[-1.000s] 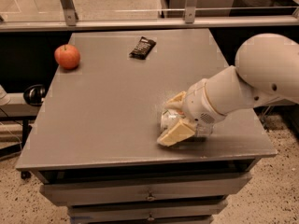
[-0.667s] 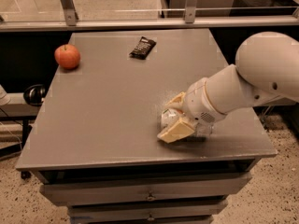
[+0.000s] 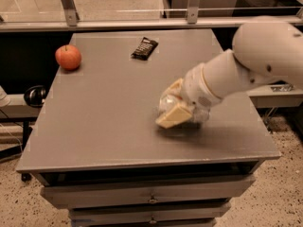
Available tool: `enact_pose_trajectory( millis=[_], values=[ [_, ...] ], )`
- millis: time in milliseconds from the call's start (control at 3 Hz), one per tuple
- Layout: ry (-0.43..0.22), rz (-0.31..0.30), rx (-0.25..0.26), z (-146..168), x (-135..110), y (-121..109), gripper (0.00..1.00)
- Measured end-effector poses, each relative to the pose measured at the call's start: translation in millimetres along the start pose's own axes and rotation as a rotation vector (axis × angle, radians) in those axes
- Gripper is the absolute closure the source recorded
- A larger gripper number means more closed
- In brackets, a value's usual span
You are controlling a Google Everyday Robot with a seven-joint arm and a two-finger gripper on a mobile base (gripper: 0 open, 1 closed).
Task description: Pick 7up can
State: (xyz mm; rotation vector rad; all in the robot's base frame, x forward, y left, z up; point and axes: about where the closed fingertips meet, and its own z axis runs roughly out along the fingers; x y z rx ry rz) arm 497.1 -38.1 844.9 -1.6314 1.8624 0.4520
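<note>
A red apple [image 3: 68, 56] stands at the upper left of the grey surface [image 3: 104, 122], near its left edge. To the right of it, at the top centre, a flat black bar [image 3: 144, 48] lies well apart from it. Right of centre, the end effector [image 3: 174, 104] is low over the surface, and its two cream fingers [image 3: 174, 117] grasp the 7up can [image 3: 166, 102], which seems tilted; its markings are too blurred to read. The white arm [image 3: 255, 60] comes in from the upper right.
</note>
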Motion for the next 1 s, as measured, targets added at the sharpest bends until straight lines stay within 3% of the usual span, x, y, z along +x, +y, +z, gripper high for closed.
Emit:
enact_pose_trajectory(
  millis=[333, 667, 1000],
  values=[
    [-0.014, -0.033, 0.029, -1.6, -33.0, -48.2, 1.00],
    [0.033, -0.043, 0.054, -7.3, -52.3, -79.4, 1.00],
    [0.033, -0.043, 0.054, -7.2, -52.0, -78.8, 1.00]
  ],
)
